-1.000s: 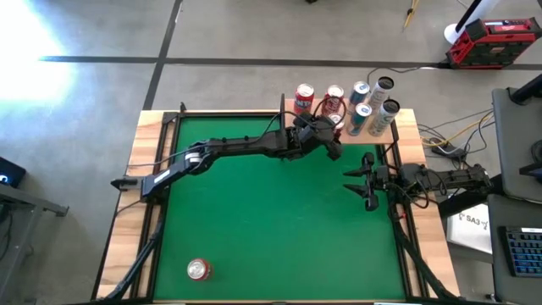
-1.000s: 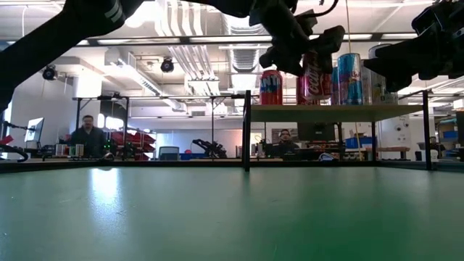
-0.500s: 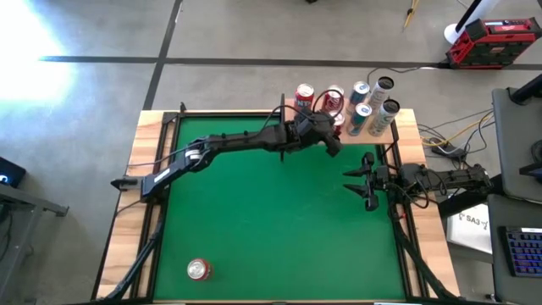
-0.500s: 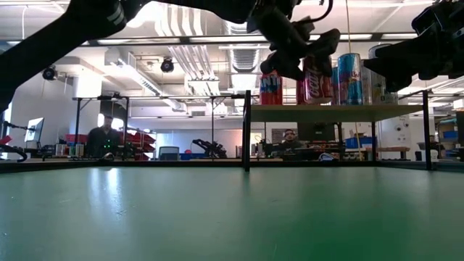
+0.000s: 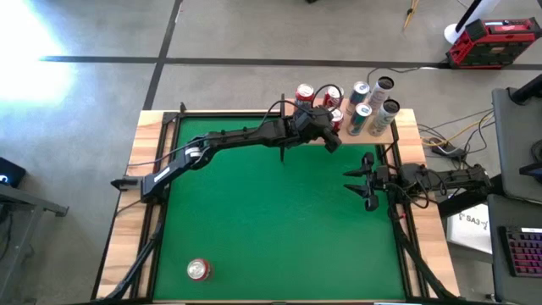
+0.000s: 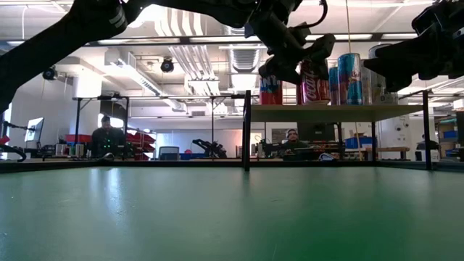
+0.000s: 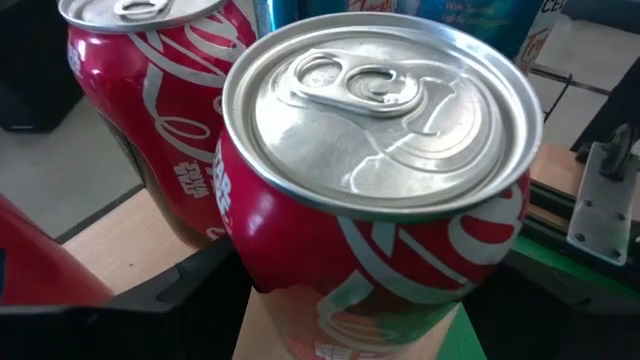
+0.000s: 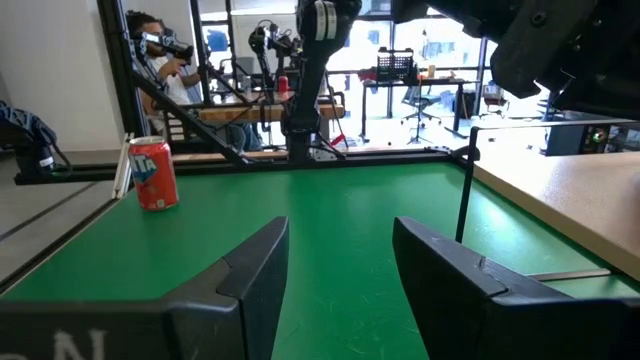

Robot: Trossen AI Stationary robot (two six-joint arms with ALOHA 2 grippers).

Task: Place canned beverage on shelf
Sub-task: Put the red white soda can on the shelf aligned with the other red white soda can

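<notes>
Placing can on shelf, L arm.
I see L gripper part open around upright red can over shelf front-left edge, beside shelved cans; R gripper spread, idle near table's right edge.

The scene is lit brightly from overhead. A white glare patch is seen on the grey concrete floor in the high view. In the low view, the dark arms are silhouetted against ceiling lights, and the near green felt tabletop is blurred.
</notes>
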